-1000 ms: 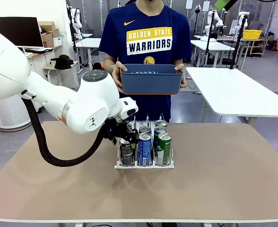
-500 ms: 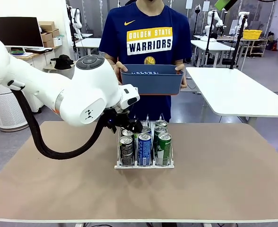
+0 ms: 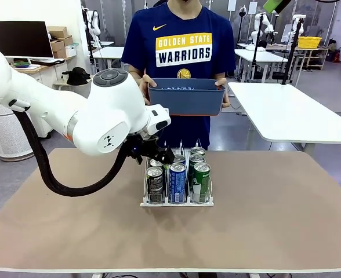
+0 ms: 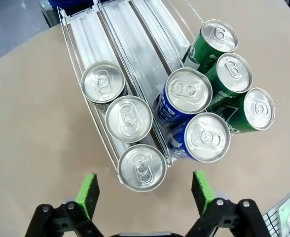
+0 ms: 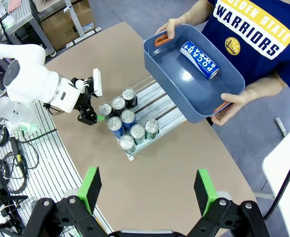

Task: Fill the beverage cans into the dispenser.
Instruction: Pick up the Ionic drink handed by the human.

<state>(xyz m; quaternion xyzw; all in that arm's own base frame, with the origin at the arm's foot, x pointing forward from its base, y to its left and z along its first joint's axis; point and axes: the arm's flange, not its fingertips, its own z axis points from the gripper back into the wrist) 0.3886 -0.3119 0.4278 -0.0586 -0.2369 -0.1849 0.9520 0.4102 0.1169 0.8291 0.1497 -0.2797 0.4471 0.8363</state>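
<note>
A lab room with other white tables lies behind the tan table (image 3: pixel 275 220) you share with a person (image 3: pixel 182 35), who stands at the far side holding a blue-grey tub (image 3: pixel 185 101) in both hands. In the front view the dispenser (image 3: pixel 176 202) sits mid-table, its lanes running near to far. The beverage cans (image 3: pixel 177 182) stand upright in it: dark on the left, blue in the middle, green on the right. Your left gripper (image 3: pixel 158 155) hangs just by the left lane's near end.

In the left wrist view you look down on silver tops: three dark, two blue, three green, long axes pointing up at the camera. The jaws stand wide apart and empty, and the nearest dark can (image 4: pixel 142 167) sits just beyond the green pads (image 4: pixel 88 195), untouched.

In the right wrist view your right gripper (image 5: pixel 148 190) is spread wide, high over the table, holding nothing. A blue can (image 5: pixel 199 59) lies on its side in the tub, its long axis along the tub's length.
</note>
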